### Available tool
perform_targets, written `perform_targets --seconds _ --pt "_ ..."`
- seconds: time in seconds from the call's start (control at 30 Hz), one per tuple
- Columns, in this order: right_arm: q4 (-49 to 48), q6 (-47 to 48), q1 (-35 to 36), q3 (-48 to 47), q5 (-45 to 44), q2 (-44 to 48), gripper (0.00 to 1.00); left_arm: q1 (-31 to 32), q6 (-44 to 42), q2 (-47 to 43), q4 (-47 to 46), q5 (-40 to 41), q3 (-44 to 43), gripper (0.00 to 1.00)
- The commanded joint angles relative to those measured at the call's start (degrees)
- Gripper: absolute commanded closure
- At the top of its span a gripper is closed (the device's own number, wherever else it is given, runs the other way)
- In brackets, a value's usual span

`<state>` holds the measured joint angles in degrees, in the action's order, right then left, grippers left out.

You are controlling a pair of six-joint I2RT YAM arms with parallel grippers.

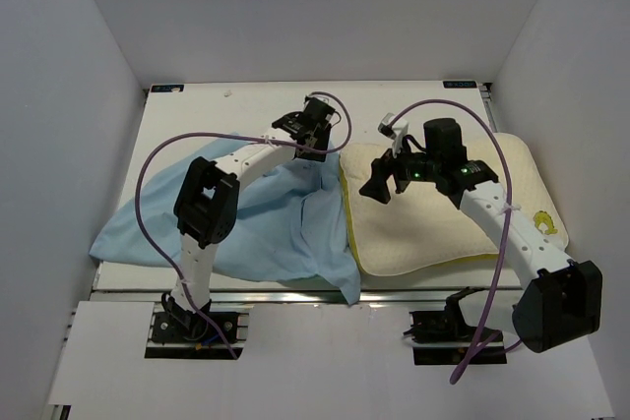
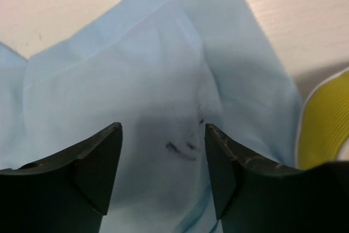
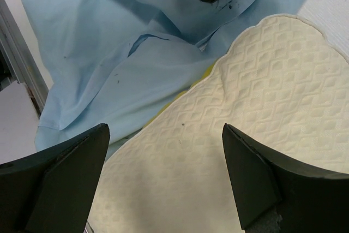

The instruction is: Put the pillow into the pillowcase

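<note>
Blue cloth covers the left half of the table (image 1: pixel 197 110): the pillowcase (image 1: pixel 266 228) lies limp and rumpled, matte face up, spreading from the near left corner toward the far middle, and its right edge touches the left end of the pillow (image 1: pixel 433 233). The cream pillow lies flat on the right half, wholly outside the case. Its long axis runs left to right, the right end a little farther away, and its short left end faces the cloth. By this layout the task is at its opening step, which is to get hold of the case and open it. The left gripper (image 2: pixel 162 130) hangs just over the far right part of the cloth beside the pillow's corner, jaws apart with only flat fabric showing between them and nothing pinched. The right gripper (image 3: pixel 164 129) hovers over the left part of the pillow with its jaws spread wide and empty. The next move probably calls for the left fingers to come down and nip a single layer at the case's mouth (which fold is the mouth cannot be told for sure), lifting it so that the pillow's left end can be slid in.
</note>
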<state>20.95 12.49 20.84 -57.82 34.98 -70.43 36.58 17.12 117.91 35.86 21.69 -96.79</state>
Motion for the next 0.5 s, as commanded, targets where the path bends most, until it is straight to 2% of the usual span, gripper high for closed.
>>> perform_targets --seconds 0.0,0.33,0.47 --pt "-0.9 -0.3 -0.8 0.5 1.5 0.8 0.11 0.2 -0.6 1.5 1.1 0.4 -6.5 0.30" --pt "-1.2 -0.1 -3.3 1.4 2.3 0.9 0.11 0.2 0.1 5.0 -0.3 -3.3 -5.8 0.43" --pt "-1.5 -0.4 -3.4 1.8 2.8 0.7 0.12 0.2 0.3 5.9 -0.5 -3.5 -5.5 0.54"
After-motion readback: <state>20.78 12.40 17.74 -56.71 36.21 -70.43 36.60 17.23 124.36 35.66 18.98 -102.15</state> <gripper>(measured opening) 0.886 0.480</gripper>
